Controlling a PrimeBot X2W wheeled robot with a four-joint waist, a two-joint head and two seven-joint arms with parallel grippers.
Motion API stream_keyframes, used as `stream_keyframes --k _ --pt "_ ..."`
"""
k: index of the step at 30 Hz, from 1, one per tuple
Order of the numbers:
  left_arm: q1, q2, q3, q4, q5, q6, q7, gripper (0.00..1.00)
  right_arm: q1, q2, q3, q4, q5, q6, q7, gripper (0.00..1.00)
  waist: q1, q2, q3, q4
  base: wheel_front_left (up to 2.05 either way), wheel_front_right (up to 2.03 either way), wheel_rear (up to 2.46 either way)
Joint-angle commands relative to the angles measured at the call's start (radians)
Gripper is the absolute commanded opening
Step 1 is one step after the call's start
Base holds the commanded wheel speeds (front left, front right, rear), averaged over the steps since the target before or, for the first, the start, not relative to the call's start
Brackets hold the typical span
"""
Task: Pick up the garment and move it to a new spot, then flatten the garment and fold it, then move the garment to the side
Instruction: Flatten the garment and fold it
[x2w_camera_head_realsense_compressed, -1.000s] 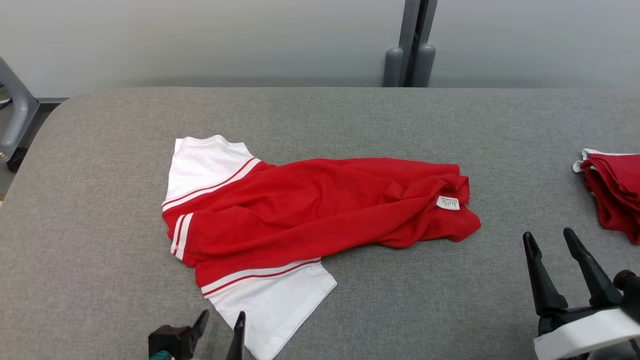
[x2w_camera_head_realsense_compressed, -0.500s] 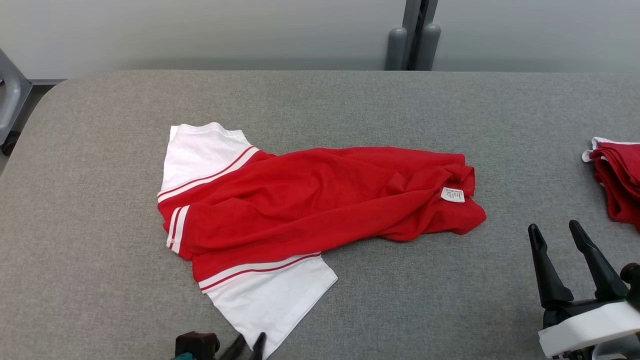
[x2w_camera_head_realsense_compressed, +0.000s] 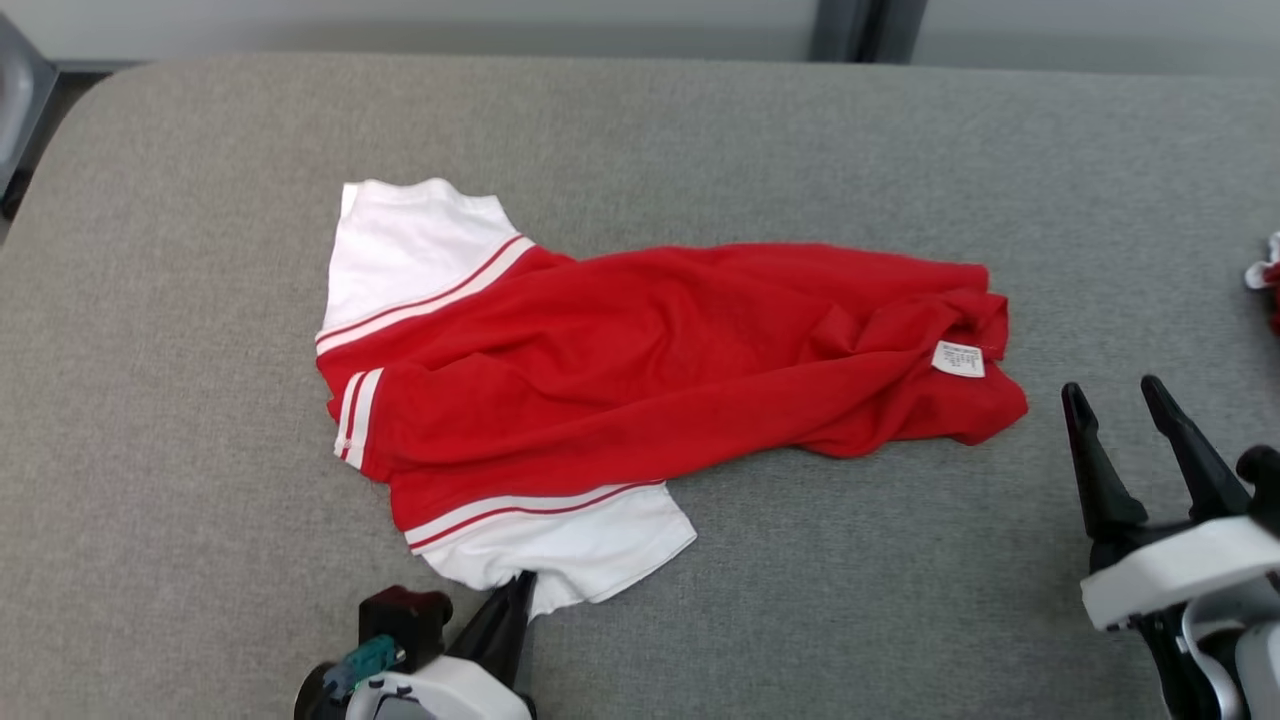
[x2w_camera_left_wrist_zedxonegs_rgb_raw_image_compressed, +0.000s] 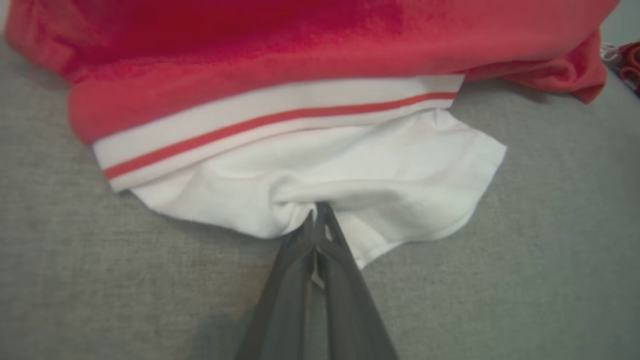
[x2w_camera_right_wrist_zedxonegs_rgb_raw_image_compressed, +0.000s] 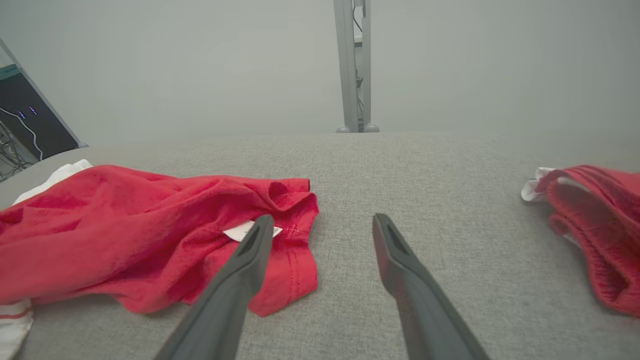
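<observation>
The garment (x2w_camera_head_realsense_compressed: 640, 370) lies crumpled in the middle of the bench (x2w_camera_head_realsense_compressed: 850, 600), not yet lifted. The left gripper (x2w_camera_left_wrist_zedxonegs_rgb_raw_image_compressed: 316, 214) is pinched tight on its white near corner; the right gripper (x2w_camera_head_realsense_compressed: 1110, 388) waits wide open and empty beside the red end. I judge that almost the whole task is left.

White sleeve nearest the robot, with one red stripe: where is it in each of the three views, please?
Head view: the white sleeve lies at lower centre, its edge in the left gripper.
Left wrist view: the sleeve sits in the centre, pinched by the shut fingers.
Right wrist view: a small part of it shows at the bottom left corner.
Shared landmark: the red hem corner at the garment's other end.
</observation>
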Motion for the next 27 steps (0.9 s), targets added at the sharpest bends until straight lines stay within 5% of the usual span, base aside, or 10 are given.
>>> stream_keyframes --k 1,18,19,21,27 --pt "-0.024 0.006 -0.002 0.013 0.008 0.0 0.003 0.0 -0.031 -0.015 0.005 0.023 0.009 0.0 -0.009 1.0 0.0 -0.0001 0.042 0.025 0.0 0.0 0.0" --pt "-0.103 -0.013 -0.031 0.092 0.011 -0.007 -0.03 0.0 -0.283 -0.157 0.211 0.286 0.115 0.0 0.027 1.0 0.0 -0.0001 0.123 0.076 0.0 0.0 0.0" --pt "-0.107 -0.013 -0.032 0.096 0.01 -0.008 -0.032 0.0 -0.291 -0.162 0.217 0.293 0.12 0.0 0.026 0.81 0.0 -0.0001 0.123 0.077 0.0 0.0 0.0" --pt "-0.113 -0.014 -0.031 0.1 0.008 -0.009 -0.038 0.0 -0.299 -0.169 0.23 0.298 0.133 0.0 0.016 0.02 0.0 -0.0001 0.124 0.077 0.0 0.0 0.0" --pt "-0.12 0.002 0.003 0.087 -0.007 0.009 -0.069 0.0 -0.287 -0.185 0.259 0.28 0.168 0.0 -0.037 0.0 0.0 -0.0001 0.105 0.067 0.0 0.0 0.0"
